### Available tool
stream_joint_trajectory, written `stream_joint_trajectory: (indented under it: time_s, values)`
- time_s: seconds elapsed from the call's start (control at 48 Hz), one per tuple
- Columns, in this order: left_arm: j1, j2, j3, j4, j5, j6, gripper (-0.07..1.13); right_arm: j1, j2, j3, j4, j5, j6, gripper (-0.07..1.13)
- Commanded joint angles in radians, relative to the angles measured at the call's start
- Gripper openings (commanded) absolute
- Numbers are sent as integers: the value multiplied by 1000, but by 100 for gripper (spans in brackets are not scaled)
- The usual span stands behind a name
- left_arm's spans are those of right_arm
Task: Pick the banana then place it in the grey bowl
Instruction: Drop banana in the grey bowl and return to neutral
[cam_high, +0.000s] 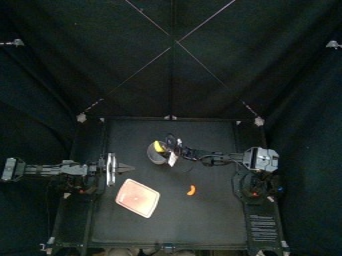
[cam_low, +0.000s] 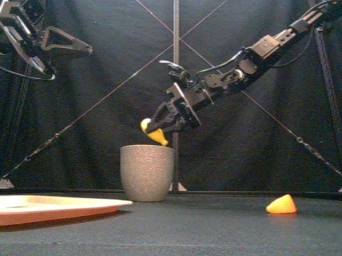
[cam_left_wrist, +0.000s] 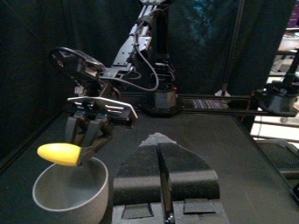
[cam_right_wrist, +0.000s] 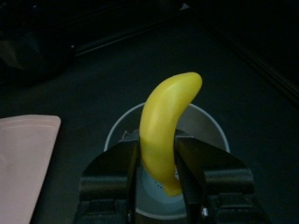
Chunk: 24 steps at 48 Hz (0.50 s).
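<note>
The right pincer (cam_low: 163, 126) holds the banana (cam_low: 152, 130) just over the grey cup (cam_low: 147, 172), near the counter's (cam_high: 214, 215) back edge. Next it should go down and let go. The left pincer (cam_left_wrist: 162, 150) rests closed by the left edge.

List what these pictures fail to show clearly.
Grey bowl: inside hidden by its own wall, front view.
Pink tray: cut off by the left edge, front view.
Orange toy: too small to identify, top view.
</note>
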Motion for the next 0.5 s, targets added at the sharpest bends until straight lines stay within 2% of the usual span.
stream_joint_trajectory:
  time_s: [0.021, 0.146, 0.5]
  values:
    - [2, 5, -14, 0, -9, 3, -2, -5, -25, -20, 2, 9, -2, 67]
    - [2, 5, -14, 0, -8, 3, -2, -5, -44, 2, 2, 11, -2, 77]
    - [-3, 3, -12, 0, -8, -2, -2, 17, -193, 160, -6, -26, -3, 77]
